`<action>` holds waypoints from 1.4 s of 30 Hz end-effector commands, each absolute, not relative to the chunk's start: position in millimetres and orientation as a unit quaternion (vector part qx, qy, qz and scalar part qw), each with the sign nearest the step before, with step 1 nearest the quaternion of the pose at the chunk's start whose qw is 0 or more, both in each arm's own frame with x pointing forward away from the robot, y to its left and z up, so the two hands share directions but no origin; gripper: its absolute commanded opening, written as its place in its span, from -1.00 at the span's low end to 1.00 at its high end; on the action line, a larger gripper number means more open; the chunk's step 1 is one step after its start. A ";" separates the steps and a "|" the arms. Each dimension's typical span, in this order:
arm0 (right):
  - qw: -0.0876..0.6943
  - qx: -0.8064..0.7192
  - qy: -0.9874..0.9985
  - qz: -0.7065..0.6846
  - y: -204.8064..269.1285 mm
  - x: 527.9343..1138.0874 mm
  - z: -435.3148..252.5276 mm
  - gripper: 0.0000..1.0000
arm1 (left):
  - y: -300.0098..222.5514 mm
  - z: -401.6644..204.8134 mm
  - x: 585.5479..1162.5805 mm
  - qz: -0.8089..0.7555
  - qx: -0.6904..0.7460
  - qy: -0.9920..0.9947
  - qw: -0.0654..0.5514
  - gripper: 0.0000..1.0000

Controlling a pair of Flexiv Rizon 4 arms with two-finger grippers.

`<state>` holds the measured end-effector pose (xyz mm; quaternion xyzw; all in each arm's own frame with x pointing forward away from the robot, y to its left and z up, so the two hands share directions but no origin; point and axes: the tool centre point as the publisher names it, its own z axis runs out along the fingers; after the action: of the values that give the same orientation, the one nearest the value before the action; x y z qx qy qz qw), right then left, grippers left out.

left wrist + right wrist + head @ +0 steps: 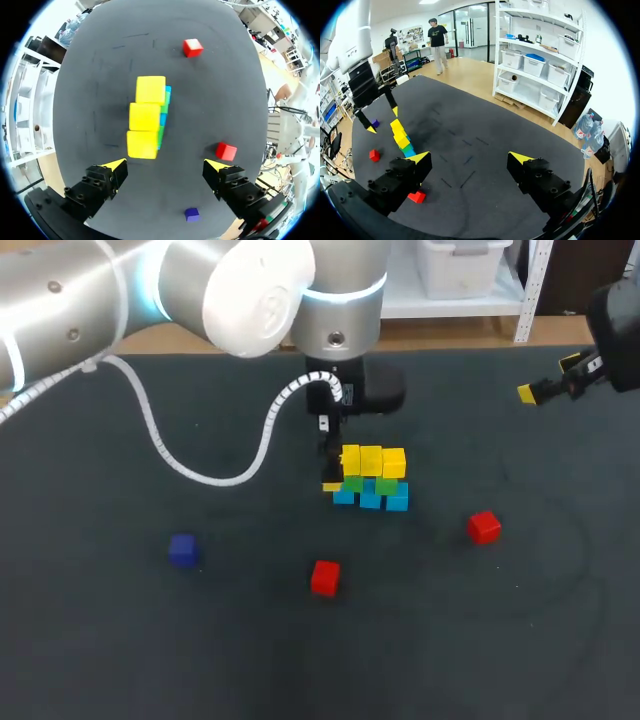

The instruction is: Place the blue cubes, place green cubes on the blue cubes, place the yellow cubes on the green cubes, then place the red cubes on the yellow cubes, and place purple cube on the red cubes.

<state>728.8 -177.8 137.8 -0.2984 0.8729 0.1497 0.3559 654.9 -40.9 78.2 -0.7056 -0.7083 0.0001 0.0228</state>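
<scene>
Jaws gape on both arms, the left jaws above the stack (371, 480), red cubes (325, 577) and purple cube (182, 549) scattered around.

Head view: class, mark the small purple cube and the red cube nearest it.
Small purple cube (182, 549): head view, middle of the cube.
Red cube nearest it (325, 577): head view, middle of the cube.
</scene>
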 end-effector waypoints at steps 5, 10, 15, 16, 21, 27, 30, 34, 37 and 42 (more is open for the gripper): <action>0.355 -0.299 0.873 0.151 -178.1 729.5 137.9 1.00 | -26.9 76.8 608.9 0.000 -0.731 -0.682 0.000 1.00; 0.355 -0.299 0.873 0.151 -178.1 729.5 137.9 1.00 | -17.6 76.9 583.4 0.005 -0.749 -0.663 -0.017 1.00; 0.355 -0.299 0.873 0.151 -178.1 729.5 137.9 1.00 | -15.7 69.3 561.0 0.025 -0.760 -0.649 -0.027 1.00; 0.355 -0.299 0.873 0.151 -178.1 729.5 137.9 1.00 | -15.6 67.7 557.2 0.027 -0.760 -0.649 -0.029 1.00; 0.355 -0.299 0.873 0.151 -178.1 729.5 137.9 1.00 | -19.2 57.5 540.8 0.039 -0.766 -0.641 -0.028 1.00; 0.355 -0.299 0.873 0.151 -178.1 729.5 137.9 1.00 | -29.9 41.3 531.3 0.032 -0.775 -0.631 -0.012 1.00; 0.355 -0.299 0.873 0.151 -178.1 729.5 137.9 1.00 | -38.5 32.9 529.2 0.027 -0.780 -0.626 0.000 1.00; 0.355 -0.299 0.873 0.151 -178.1 729.5 137.9 1.00 | -43.1 23.5 530.7 0.025 -0.782 -0.623 0.008 1.00; 0.355 -0.299 0.873 0.151 -178.1 729.5 137.9 1.00 | -42.0 15.7 534.7 0.022 -0.781 -0.623 0.013 1.00; 0.355 -0.299 0.873 0.151 -178.1 729.5 137.9 1.00 | -38.4 9.6 537.3 0.024 -0.779 -0.626 0.017 0.99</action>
<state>728.8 -177.8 137.8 -0.2984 0.8729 0.1497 0.3558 532.4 -35.9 12.6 -0.7792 -0.6263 0.0228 0.0108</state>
